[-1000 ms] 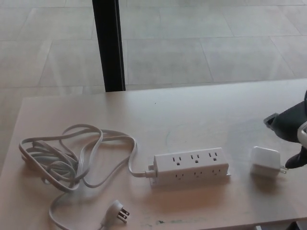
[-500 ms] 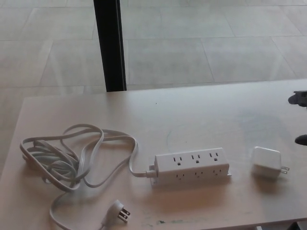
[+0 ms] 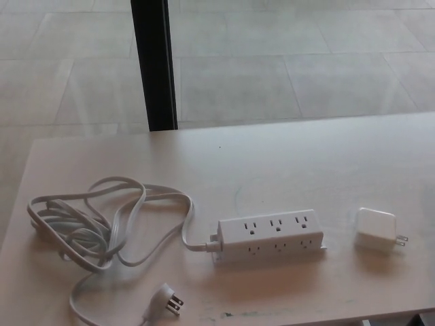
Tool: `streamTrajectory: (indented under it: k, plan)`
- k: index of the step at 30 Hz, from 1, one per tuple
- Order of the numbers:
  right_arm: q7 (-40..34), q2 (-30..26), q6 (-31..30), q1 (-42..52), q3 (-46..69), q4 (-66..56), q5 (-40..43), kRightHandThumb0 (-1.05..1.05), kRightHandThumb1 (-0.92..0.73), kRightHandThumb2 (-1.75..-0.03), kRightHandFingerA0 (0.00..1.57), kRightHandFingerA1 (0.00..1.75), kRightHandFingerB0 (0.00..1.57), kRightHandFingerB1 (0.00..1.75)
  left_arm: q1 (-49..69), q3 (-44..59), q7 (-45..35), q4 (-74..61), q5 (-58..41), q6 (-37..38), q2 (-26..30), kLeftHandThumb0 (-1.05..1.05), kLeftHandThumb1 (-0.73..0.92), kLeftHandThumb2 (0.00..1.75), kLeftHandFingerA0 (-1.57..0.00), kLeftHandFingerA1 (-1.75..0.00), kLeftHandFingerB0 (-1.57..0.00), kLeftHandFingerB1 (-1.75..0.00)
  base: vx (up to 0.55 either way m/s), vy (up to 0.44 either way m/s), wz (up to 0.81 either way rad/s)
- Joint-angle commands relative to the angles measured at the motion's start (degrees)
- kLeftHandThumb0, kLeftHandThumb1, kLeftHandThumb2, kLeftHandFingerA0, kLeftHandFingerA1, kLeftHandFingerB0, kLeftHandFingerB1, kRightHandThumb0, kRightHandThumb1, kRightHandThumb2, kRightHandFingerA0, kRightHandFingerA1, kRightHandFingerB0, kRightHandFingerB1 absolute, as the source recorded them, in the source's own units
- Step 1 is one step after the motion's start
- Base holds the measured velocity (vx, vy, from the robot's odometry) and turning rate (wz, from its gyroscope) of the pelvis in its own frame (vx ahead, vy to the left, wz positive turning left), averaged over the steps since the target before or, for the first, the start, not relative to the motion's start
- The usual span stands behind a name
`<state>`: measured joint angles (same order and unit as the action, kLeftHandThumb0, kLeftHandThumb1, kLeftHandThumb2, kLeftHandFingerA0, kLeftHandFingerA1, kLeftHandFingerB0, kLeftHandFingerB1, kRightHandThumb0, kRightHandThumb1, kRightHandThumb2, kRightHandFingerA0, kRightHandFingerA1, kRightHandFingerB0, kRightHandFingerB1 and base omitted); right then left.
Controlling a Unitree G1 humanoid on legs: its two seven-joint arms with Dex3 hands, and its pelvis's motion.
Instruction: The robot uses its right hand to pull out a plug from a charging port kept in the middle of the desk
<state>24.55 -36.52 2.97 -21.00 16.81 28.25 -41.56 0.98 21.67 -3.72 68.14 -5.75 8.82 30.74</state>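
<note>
A pale wooden desk (image 3: 292,163) fills the lower two thirds of the frame, and neither of the robot's hands shows anywhere in the head view, so their fingers and any hold cannot be told. Near the lower middle of the frame lies a white power strip (image 3: 270,235), long side running left to right, with two rows of three sockets on its top and front faces; every socket that shows is empty. To its right, near but apart from it, a white charger plug (image 3: 375,230) lies on the desk in the lower right of the frame, a squarish block with its metal prongs pointing toward the right edge of the picture. The plug touches nothing but the desk top. From the left end of the strip a white cord (image 3: 102,224) runs out and loops into a loose tangle across the lower left of the frame, several strands crossing one another. The cord ends in a flat wall plug (image 3: 167,299) at the bottom of the frame, left of the strip, with its prongs bare and pointing right. Beyond the far edge of the desk, the upper part of the frame shows a tiled floor (image 3: 306,61), and a dark upright post (image 3: 153,64) stands in the upper left.
</note>
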Motion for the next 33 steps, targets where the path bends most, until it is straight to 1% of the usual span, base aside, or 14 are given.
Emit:
streamTrajectory:
  k: [1,4,7,8,10,11,13,14,16,17,18,19,21,33]
  plan:
    - [-28.81,4.96,1.62,17.98,48.06,14.60,35.80,-1.05,-0.59,-1.07,0.99,1.09,0.11,0.83,1.65,0.80,-0.17,0.87,-0.88,1.68,1.04,-0.76,0.92,0.73,-0.74,-0.58,-0.54,-0.48,0.00,0.000,0.00]
    - [-31.02,6.39,0.39,17.64,50.05,16.10,36.90,-1.05,-0.84,-0.62,0.93,1.12,0.00,1.20,1.89,1.10,-0.50,0.78,-1.26,1.74,0.94,-0.76,0.92,0.73,-0.74,-0.58,-0.53,-0.47,0.00,0.000,0.00]
    - [-34.54,8.00,0.86,16.52,52.07,18.85,38.69,-1.05,-0.62,-1.14,1.02,1.18,0.01,0.80,1.94,1.18,-0.98,1.09,-1.35,1.98,1.02,-0.77,0.92,0.75,-0.71,-0.56,-0.50,-0.44,0.00,0.000,0.00]
    - [-34.39,8.21,0.88,16.41,52.61,19.40,39.03,-1.05,-0.92,-0.64,0.93,1.28,0.00,1.05,2.02,1.25,-0.94,0.82,-1.44,1.81,0.98,-0.75,0.92,0.74,-0.71,-0.56,-0.51,-0.45,0.00,0.000,0.00]
    - [-31.94,9.06,0.26,16.18,54.77,18.83,41.33,-1.05,-0.91,-0.64,0.90,1.30,0.00,1.02,1.99,1.11,-1.03,0.77,-1.32,1.51,1.10,-0.75,0.92,0.75,-0.70,-0.56,-0.49,-0.44,0.00,0.000,0.00]
    - [-32.29,9.15,0.91,15.90,55.50,19.65,41.96,-1.05,-0.62,-1.16,0.96,1.21,0.00,0.79,1.91,1.12,-0.87,0.84,-1.30,1.48,1.08,-0.75,0.92,0.73,-0.73,-0.57,-0.52,-0.45,0.00,0.000,0.00]
    - [-34.83,8.73,-2.38,16.34,54.36,20.12,38.37,-1.05,-0.66,-1.19,1.02,1.17,0.01,0.76,1.70,1.29,-1.00,1.27,-1.47,1.44,1.10,-0.76,0.92,0.74,-0.74,-0.57,-0.52,-0.45,0.00,0.000,0.00]
    - [-35.04,8.84,-2.54,17.06,54.23,20.41,37.66,-1.05,-0.92,-0.69,0.95,1.13,0.00,1.13,2.45,1.43,-0.91,0.92,-1.59,1.54,1.00,-0.76,0.92,0.72,-0.73,-0.58,-0.55,-0.49,0.00,0.000,0.00]
    - [-34.79,9.25,-1.58,16.64,55.64,21.38,38.86,-1.05,-0.92,-0.65,0.94,1.18,0.00,1.10,3.24,1.08,-0.95,0.23,-1.22,2.10,1.04,-0.75,0.92,0.74,-0.72,-0.57,-0.52,-0.48,0.00,0.000,0.00]
    - [-34.29,9.60,-1.22,16.73,55.69,21.74,38.80,-0.91,-0.61,-1.23,0.94,1.14,0.00,0.79,3.27,1.07,-0.78,0.48,-1.16,2.31,0.98,-0.76,0.92,0.74,-0.71,-0.54,-0.50,-0.45,0.00,0.000,0.00]
    - [-33.63,9.76,-1.15,16.61,56.10,21.91,39.23,-0.91,-0.61,-1.23,0.94,1.14,0.00,0.79,3.19,1.10,-0.76,0.63,-1.19,2.29,0.98,-0.76,0.92,0.74,-0.71,-0.54,-0.50,-0.45,0.00,0.000,0.00]
    - [-33.37,9.50,-1.93,16.27,56.26,22.61,39.18,-1.05,-0.90,-0.60,0.96,1.16,0.00,1.26,2.82,1.18,-0.61,1.10,-1.25,2.22,0.82,-0.78,0.92,0.75,-0.72,-0.56,-0.51,-0.45,0.00,0.000,0.00]
    - [-31.75,10.02,-3.77,16.70,55.22,22.26,37.65,-1.05,-0.89,-0.60,0.98,1.14,0.00,1.27,2.71,1.32,-0.45,1.47,-1.40,2.08,0.59,-0.76,0.92,0.72,-0.75,-0.59,-0.55,-0.47,0.00,0.000,0.00]
    - [-28.46,13.37,-5.20,15.35,55.35,26.93,39.02,-0.96,-0.49,-1.07,1.00,1.09,0.13,0.89,3.97,0.98,0.26,0.26,-1.05,1.92,0.33,-0.77,0.92,0.75,-0.74,-0.58,-0.53,-0.46,0.00,0.000,0.00]
